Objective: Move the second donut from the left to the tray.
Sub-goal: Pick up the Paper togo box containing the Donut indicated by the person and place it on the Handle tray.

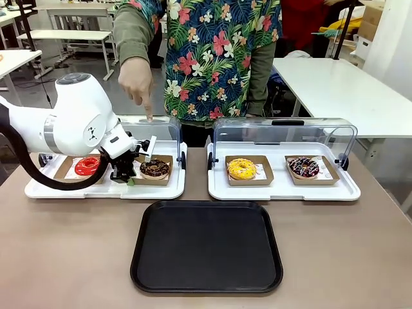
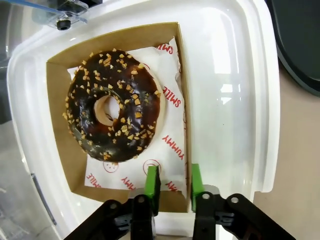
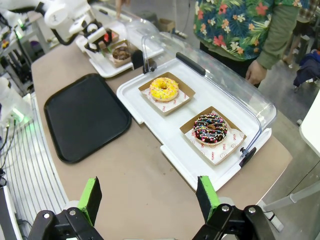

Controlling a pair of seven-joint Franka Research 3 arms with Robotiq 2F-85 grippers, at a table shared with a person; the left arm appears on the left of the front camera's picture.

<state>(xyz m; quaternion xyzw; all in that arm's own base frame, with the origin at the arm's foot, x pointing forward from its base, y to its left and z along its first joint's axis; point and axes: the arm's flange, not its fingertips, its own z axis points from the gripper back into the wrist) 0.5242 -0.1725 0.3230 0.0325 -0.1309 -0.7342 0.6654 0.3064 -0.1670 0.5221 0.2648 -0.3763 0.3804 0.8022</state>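
Grasp step, nothing lifted yet. My left gripper is down at the cardboard holder, on its robot-side wall near a corner. The green pads stand a little apart with the wall and a fold of white paper between them: straddling, not pinching as far as I can tell. The second donut from the left sits in that holder on the left white tray, beside the red donut, with the clear lid open behind. The person's hand points down toward it from the far side. The black tray lies on the table just in front of the white trays, donut not on it yet. My right gripper is spread wide and empty, hovering well away. Next, I judge: close on the wall, lift clear of the white tray's rim, carry it back to the black tray. Keep the holder level, since thin cardboard may bend and tip the donut.
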